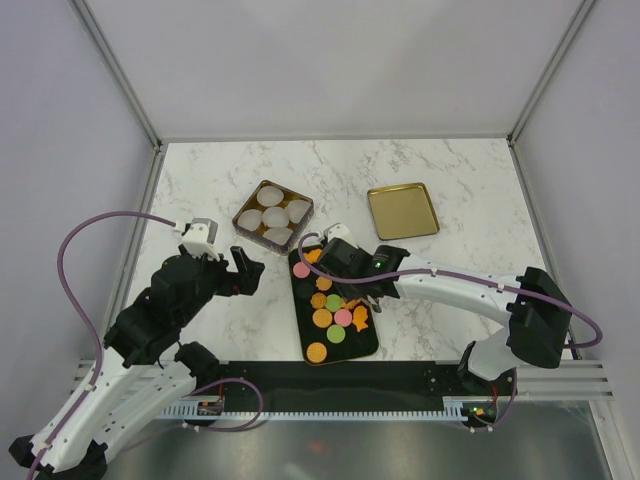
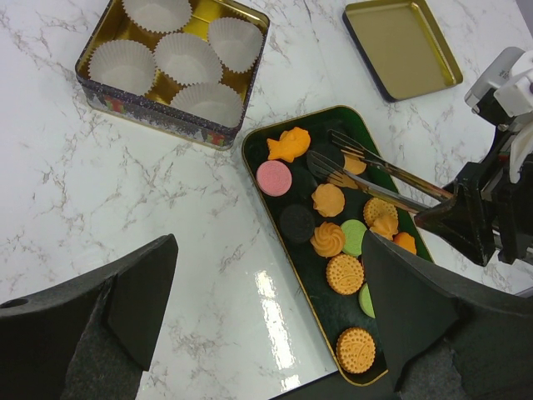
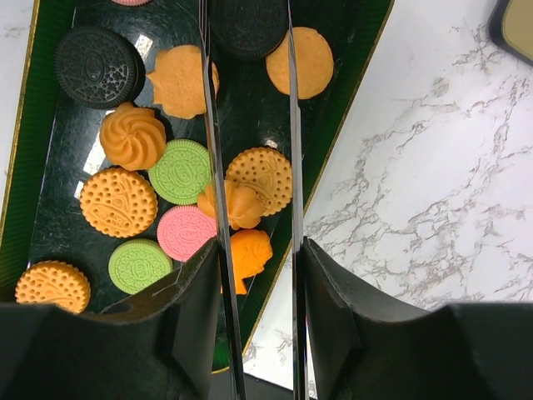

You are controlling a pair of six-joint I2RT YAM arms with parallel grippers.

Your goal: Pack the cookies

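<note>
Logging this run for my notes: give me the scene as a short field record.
cookies: all on the green tray; orange, pink, green, black
cookie tin: open, five empty paper cups inside
gold lid: on the table, apart from the tin
right claw: shut on tongs, blades apart over the tray
left claw: open, holds nothing, left of the tray
packed: none yet
</note>
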